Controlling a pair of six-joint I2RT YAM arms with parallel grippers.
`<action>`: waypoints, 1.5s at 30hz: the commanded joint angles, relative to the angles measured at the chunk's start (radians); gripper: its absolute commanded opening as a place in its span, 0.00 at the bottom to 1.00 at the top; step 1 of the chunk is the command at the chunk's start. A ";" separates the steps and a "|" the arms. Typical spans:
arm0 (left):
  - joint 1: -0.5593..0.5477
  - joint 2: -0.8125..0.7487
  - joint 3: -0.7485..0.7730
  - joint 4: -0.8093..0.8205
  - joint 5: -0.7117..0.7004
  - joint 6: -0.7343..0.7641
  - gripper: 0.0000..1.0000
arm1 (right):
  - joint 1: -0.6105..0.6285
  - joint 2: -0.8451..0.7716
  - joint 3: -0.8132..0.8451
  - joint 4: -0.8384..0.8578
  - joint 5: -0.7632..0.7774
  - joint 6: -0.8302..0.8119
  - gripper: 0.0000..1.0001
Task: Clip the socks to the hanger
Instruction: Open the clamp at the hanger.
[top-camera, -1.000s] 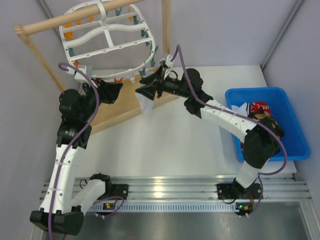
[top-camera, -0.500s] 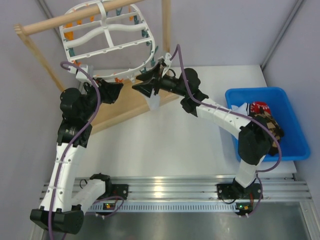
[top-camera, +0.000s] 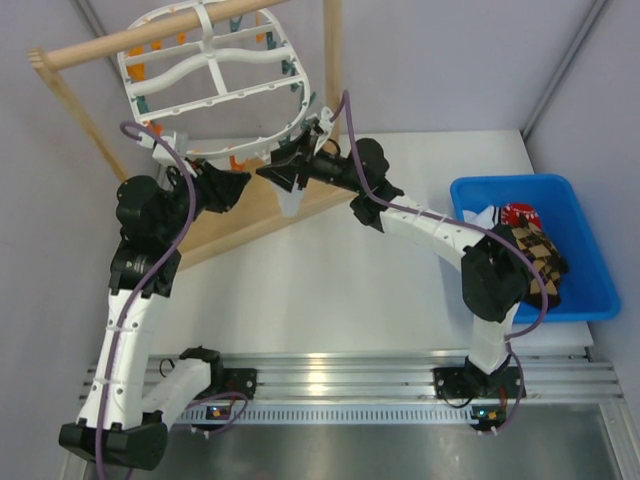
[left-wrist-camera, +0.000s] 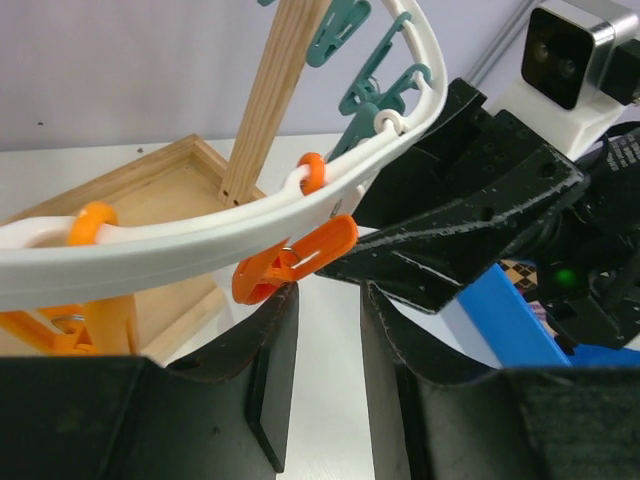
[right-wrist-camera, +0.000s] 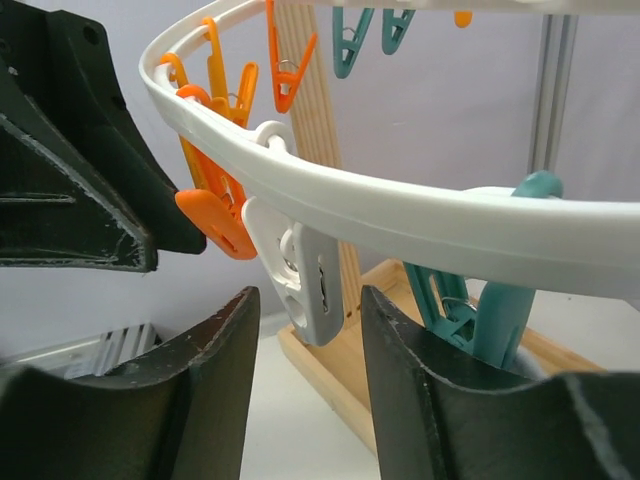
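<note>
The white oval hanger (top-camera: 210, 35) hangs from the wooden pole, with orange and teal clips on its rim. My left gripper (top-camera: 235, 185) is open under the near rim (left-wrist-camera: 200, 235); an orange clip (left-wrist-camera: 295, 262) rests just above its fingertips (left-wrist-camera: 325, 295). My right gripper (top-camera: 275, 172) faces it, open and empty, with a white clip (right-wrist-camera: 300, 275) hanging between its fingertips (right-wrist-camera: 305, 300). A small white piece (top-camera: 290, 204) hangs below the right gripper in the top view; I cannot tell what holds it. The other socks (top-camera: 525, 230), red, white and argyle, lie in the blue bin.
The wooden rack's pole (top-camera: 90, 48), upright post (top-camera: 332, 50) and tray base (top-camera: 230, 225) stand under and behind the hanger. The blue bin (top-camera: 585, 285) sits at the right edge of the white table. A teal clip (right-wrist-camera: 490, 310) hangs beside my right finger.
My right gripper has moved slightly left along the hanger's near rim, closer to the left gripper. The white piece below it shifted with it. The left arm has hardly moved.
</note>
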 joint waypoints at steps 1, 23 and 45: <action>0.004 -0.023 0.059 -0.011 0.051 -0.027 0.36 | 0.018 -0.017 0.044 0.097 0.015 -0.015 0.44; 0.004 0.063 0.141 0.037 0.040 -0.131 0.33 | 0.087 -0.137 -0.027 -0.041 0.187 -0.237 0.08; -0.022 0.094 0.111 0.091 -0.058 -0.111 0.36 | 0.136 -0.168 -0.036 -0.141 0.282 -0.312 0.00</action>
